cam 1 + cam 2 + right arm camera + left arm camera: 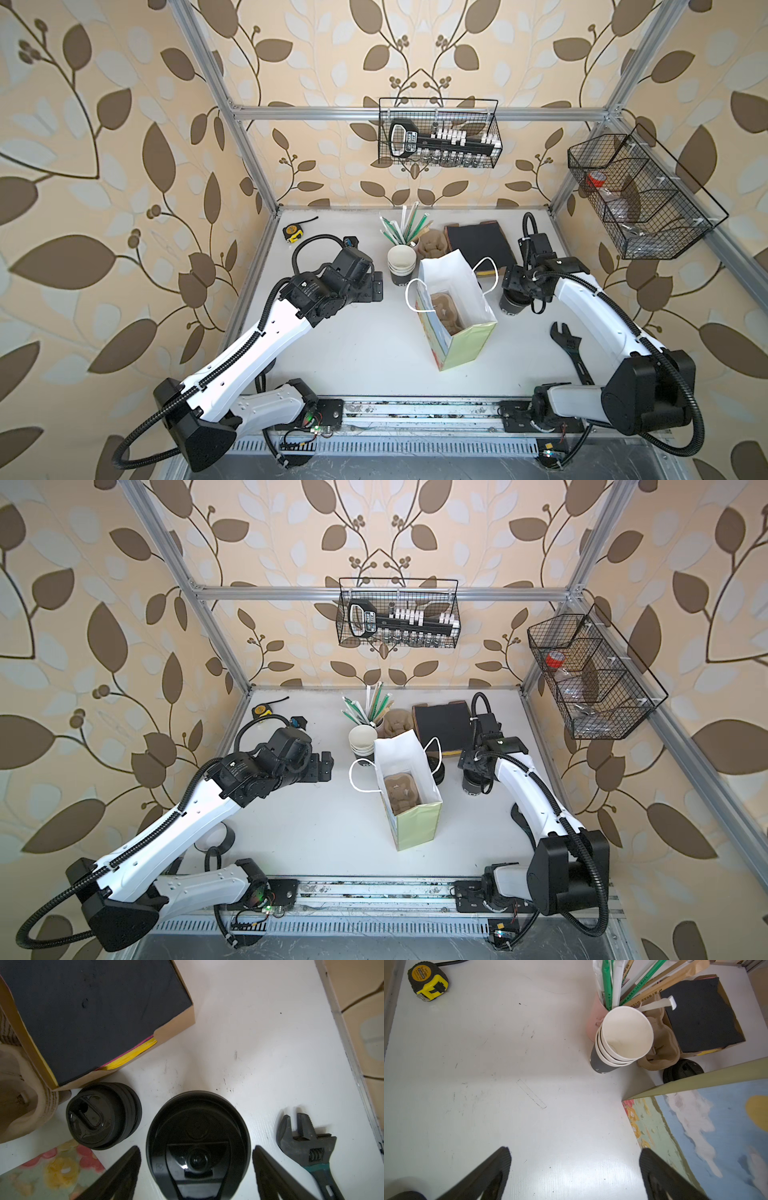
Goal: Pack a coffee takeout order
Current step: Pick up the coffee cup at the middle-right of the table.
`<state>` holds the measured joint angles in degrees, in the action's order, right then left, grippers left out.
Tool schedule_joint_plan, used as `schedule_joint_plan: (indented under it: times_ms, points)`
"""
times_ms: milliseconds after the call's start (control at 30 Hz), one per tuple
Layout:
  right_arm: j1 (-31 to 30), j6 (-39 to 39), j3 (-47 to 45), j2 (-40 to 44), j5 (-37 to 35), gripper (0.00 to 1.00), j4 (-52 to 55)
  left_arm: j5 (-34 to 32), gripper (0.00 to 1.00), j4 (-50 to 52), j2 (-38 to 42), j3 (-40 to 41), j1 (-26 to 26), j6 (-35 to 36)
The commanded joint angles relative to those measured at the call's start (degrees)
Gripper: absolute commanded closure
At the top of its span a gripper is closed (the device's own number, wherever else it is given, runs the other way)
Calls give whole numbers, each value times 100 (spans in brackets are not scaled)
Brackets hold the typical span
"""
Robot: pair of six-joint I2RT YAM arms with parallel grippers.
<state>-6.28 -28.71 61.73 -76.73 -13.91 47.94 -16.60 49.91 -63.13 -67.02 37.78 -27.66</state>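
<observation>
My right arm (582,299) bends over the lidded black paper cup (510,308) right of the green paper bag (469,345), its end effector (195,1147) spread astride it, gaps showing only in the wrist view.

We see a scuffed white table (353,340). Along its back lie a tape measure (295,233), a pink straw holder (593,1022) with a cup stack (402,266) just before it, stacked carriers (432,245) and a box (478,245). A bag (461,340) stands upright mid-table. On its right stand a lid stack (104,1114) and a lidded cup (197,1142), with a wrench (571,349) lying nearer the front.
</observation>
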Motion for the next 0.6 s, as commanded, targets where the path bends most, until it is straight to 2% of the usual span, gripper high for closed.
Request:
schedule_joint_plan:
  times_ms: [0,167,367,567]
  points:
    - [22,6,173,-122,-36,17,191,-465,1,25,226,182,-63,241]
    - [20,6,120,-154,-92,17,181,-589,1,28,288,208,-68,283]
    - [23,23,43,-182,-39,23,99,-632,1,-14,415,275,-66,261]
    - [28,6,-14,-213,-41,22,90,-669,1,1,431,278,-73,261]
